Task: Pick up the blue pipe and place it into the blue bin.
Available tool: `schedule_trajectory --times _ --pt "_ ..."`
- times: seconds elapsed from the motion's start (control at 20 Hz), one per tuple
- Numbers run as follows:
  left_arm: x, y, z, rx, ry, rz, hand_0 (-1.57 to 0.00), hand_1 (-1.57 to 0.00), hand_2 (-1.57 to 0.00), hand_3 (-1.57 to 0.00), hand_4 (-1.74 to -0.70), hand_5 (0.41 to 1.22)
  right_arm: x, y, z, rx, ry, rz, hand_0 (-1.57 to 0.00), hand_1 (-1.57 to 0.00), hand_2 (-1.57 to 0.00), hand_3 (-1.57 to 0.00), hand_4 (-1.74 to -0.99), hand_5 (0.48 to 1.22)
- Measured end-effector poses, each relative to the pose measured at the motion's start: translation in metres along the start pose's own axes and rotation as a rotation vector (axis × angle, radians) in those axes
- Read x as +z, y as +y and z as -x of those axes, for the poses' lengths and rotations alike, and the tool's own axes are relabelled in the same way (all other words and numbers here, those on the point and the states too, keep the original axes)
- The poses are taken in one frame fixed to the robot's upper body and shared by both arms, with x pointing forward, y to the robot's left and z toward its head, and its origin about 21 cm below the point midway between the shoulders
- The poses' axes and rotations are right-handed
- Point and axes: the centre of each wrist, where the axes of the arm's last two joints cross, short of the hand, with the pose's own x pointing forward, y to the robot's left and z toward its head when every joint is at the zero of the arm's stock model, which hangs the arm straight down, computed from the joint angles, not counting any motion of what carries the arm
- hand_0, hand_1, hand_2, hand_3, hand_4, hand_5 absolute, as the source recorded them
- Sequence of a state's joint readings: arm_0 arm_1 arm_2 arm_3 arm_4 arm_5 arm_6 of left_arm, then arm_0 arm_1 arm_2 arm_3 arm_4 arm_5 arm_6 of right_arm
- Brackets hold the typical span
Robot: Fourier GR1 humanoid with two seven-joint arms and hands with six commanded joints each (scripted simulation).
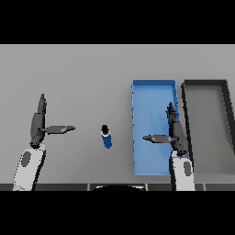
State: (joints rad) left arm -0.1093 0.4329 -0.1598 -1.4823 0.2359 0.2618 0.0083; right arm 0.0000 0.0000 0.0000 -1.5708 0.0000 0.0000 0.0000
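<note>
Right now the small blue pipe with a dark cap (pixel 106 137) is standing upright on the grey table (pixel 82 73), just left of the shallow blue rectangular bin (pixel 153 92) and apart from both hands. The right hand (pixel 173 131) is hovering over the bin's right side, fingers straight and thumb jutting left, holding nothing. The left hand (pixel 39 124) is waiting well left of the pipe, equally spread. To do the pick well, the right hand probably needs to be travelling left past the bin's near wall, lowering beside the pipe and closing around its body below the cap, without tipping it. A dark grey tray (pixel 186 98) is sitting beside the bin.
</note>
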Motion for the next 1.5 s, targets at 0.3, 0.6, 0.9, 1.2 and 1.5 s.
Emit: schedule_trajectory --times 0.3,0.6,0.9,1.2,1.5 --pt "0.004 -0.008 -0.003 -0.002 -0.015 0.002 0.00 0.00 0.00 0.00 -0.97 0.593 0.002 -0.012 0.001 0.002 0.000 0.005 0.00 0.00 0.00 0.00 -1.205 0.629" --pt "0.014 0.022 0.008 -0.162 -0.077 0.286 0.00 0.00 0.00 0.00 -0.96 0.594 0.031 -0.034 -0.012 0.311 -0.136 -0.102 0.00 0.00 0.00 0.00 -1.206 0.625" --pt "0.031 0.024 -0.001 -0.162 -0.084 0.489 0.00 0.00 0.00 0.00 -1.03 0.549 0.030 -0.036 -0.016 0.317 -0.130 -0.107 0.00 0.00 0.00 0.00 -1.179 0.616" --pt "0.053 -0.019 0.001 -0.177 -0.030 0.701 0.00 0.00 0.00 0.00 -1.13 0.475 0.027 -0.032 -0.017 0.318 -0.125 -0.111 0.00 0.00 0.00 0.00 -1.182 0.618" --pt "0.057 -0.065 0.007 -0.165 -0.021 0.790 0.00 0.00 0.00 0.00 -1.15 0.452 0.031 -0.032 -0.014 0.304 -0.109 -0.112 0.00 0.00 0.00 0.00 -1.218 0.627"
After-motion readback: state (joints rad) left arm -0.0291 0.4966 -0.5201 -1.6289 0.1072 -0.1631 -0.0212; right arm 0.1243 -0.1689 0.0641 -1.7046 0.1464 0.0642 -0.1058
